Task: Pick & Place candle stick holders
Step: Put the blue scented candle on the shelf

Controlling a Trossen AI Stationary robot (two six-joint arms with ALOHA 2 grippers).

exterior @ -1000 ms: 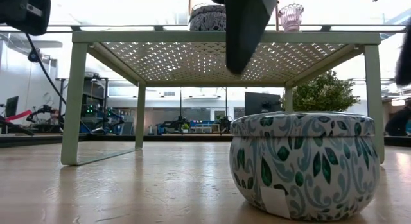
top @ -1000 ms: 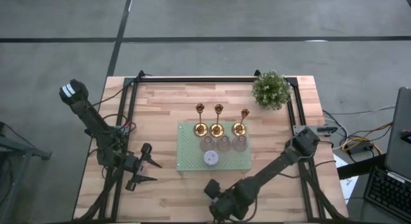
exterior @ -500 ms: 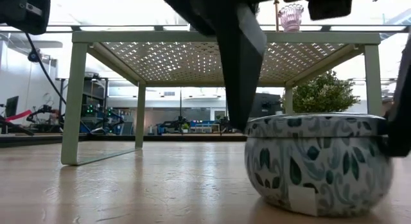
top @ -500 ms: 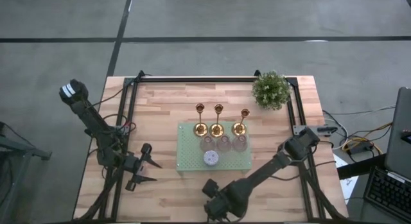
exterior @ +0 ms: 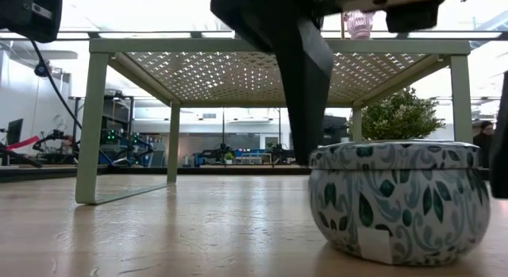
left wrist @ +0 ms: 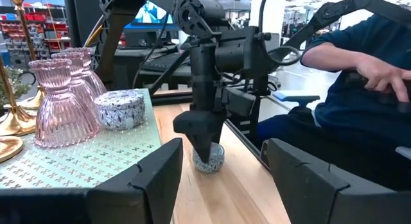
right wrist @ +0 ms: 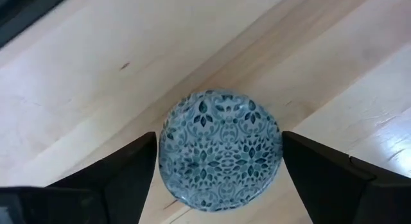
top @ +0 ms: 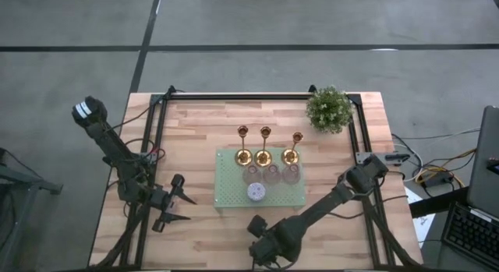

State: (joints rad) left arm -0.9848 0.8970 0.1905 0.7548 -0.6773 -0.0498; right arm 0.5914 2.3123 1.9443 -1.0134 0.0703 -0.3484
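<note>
The right gripper [right wrist: 218, 169] hangs near the wooden table's [top: 203, 124] front edge, jaws spread wide astride a round blue-patterned white tin [right wrist: 220, 146], not gripping. The left gripper [top: 173, 208] waits half-open near the left edge. Three slim gold candle stick holders [top: 265, 147] stand mid-table on the green perforated stand [top: 230, 190].

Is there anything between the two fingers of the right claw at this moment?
Yes. In the right wrist view, the round tin with blue-green leaf pattern lies on the wooden table between the open right claw's fingers, a small gap each side.
</note>
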